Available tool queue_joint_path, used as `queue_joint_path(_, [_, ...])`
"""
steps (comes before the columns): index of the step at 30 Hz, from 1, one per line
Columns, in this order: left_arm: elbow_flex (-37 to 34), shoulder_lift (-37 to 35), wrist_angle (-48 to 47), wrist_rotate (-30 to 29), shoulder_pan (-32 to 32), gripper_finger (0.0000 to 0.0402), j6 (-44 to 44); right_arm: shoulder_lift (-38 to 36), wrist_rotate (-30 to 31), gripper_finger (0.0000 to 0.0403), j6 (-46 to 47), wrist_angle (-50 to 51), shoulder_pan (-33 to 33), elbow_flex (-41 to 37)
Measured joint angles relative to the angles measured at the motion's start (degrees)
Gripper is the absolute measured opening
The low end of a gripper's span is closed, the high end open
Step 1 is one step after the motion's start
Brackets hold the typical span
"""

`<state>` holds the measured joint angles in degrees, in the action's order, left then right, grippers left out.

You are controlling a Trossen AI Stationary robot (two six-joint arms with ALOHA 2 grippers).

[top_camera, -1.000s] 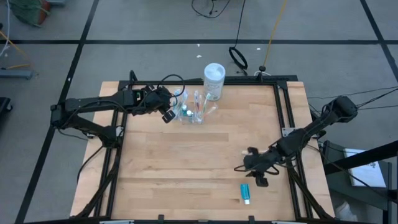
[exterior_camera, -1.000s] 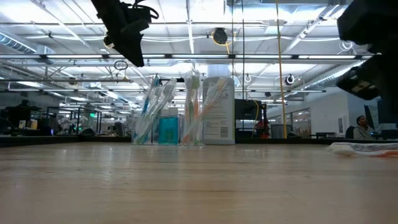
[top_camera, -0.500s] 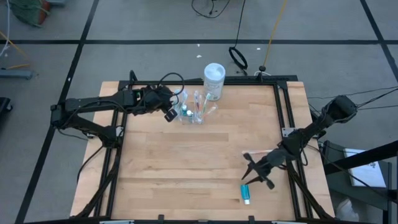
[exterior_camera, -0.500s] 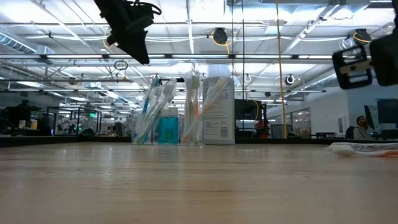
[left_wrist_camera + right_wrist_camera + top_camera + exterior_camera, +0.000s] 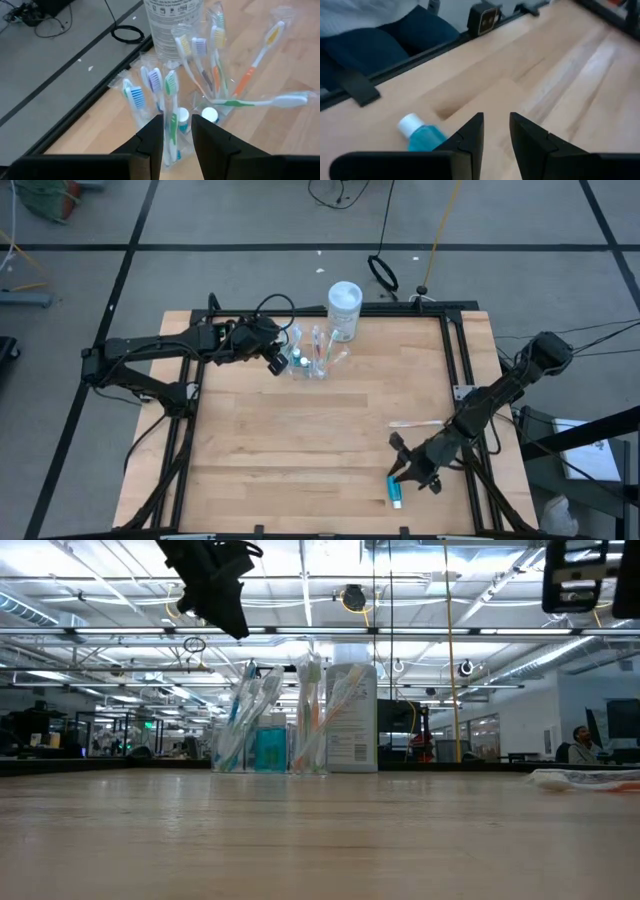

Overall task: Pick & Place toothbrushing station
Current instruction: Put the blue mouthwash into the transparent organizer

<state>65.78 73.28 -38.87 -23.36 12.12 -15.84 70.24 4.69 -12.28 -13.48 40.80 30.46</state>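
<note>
At upper centre of the desk (image 5: 300,440), the toothbrushing station (image 5: 312,358) holds wrapped toothbrushes (image 5: 171,107) and, apparently, small bottles, a white tub (image 5: 344,309) touching behind. Left tool (image 5: 274,363), fingers slightly apart, hovers beside it; right tool (image 5: 400,470), likewise apart, hangs above a blue bottle (image 5: 396,490).

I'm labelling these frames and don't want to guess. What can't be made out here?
- High view: the clear toothbrush holder is too small to count its compartments.
- Low view: the white tub is partly hidden behind the holder.
- Right wrist view: the right gripper covers part of the blue bottle.
- Low view: the wrapped toothbrush is cut off by the edge.
</note>
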Motion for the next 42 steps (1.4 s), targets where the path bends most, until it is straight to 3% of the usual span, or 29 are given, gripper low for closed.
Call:
queue_joint_path(6, [0.00,0.00,-0.02,1.27,-0.04,0.0106,-0.15,0.88,-0.50,0.0089,-1.76,-0.68,-3.93,0.44])
queue_joint_path(12, [0.00,0.63,-0.17,1.40,-0.04,0.0106,-0.15,3.04,-3.42,0.0134,2.44,-4.92,-5.49,0.44])
queue_joint_path(19, [-0.11,1.98,-0.74,2.18,-0.04,0.0106,-1.01,5.93,-3.46,0.0177,-1.75,-1.78,-0.44,0.44])
queue_joint_path(25, [0.01,3.58,0.98,2.49,-0.04,0.0106,-2.53,11.25,-3.32,0.0188,5.04,3.50,3.05,0.42])
queue_joint_path(38, [0.04,7.59,3.09,5.81,-0.63,0.0106,-4.06,20.81,-3.23,0.0191,-20.94,-7.46,4.99,0.57])
queue_joint_path(42, [-0.10,8.21,2.40,5.97,-0.85,0.0106,-4.22,22.01,-3.51,0.0185,-22.24,-8.90,4.08,0.57])
